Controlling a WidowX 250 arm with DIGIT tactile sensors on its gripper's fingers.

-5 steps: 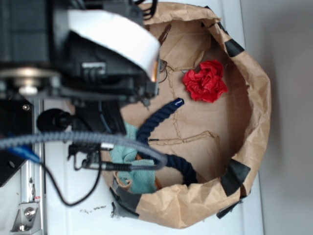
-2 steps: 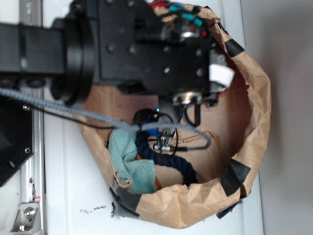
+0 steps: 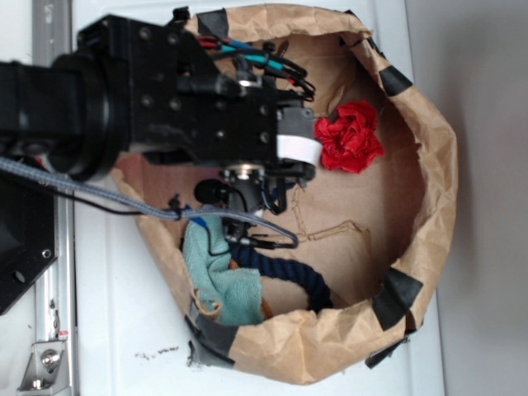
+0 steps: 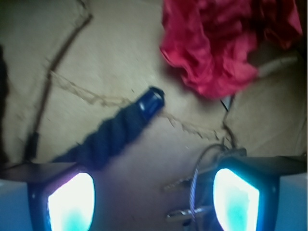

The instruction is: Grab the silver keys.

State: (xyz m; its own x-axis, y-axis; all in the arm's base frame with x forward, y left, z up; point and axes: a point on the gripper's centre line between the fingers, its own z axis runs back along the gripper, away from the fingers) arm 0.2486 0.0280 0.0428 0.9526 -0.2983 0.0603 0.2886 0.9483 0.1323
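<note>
We find the silver keys (image 4: 192, 204) only in the wrist view, low and right of centre: a thin wire ring loops upward and a couple of slim metal blades jut leftward below it, all blurred. They lie on the brown paper floor just beside the inner edge of the right fingertip (image 4: 236, 202), and we cannot tell whether they touch it. In the exterior view the arm covers that spot, so the keys do not show there.

The gripper (image 4: 154, 202) has its two glowing pads set wide apart, one in each lower corner of the wrist frame, with bare paper between them and nothing clamped.

Just up and left of the keys, the navy rope (image 4: 113, 137) runs diagonally from the lower left, its shiny capped end pointing toward the centre of the frame. The red fabric flower (image 4: 216, 43) fills the upper right, apart from the keys.

From the exterior view, we see the black arm (image 3: 206, 107) reaching in from the left over the brown paper bag (image 3: 429, 165), whose rolled rim carries black tape patches. The flower (image 3: 348, 137) sits right of the arm's end, the rope (image 3: 301, 280) curves along the bottom, and a teal cloth (image 3: 219, 276) is bunched at the lower left inside the rim.
</note>
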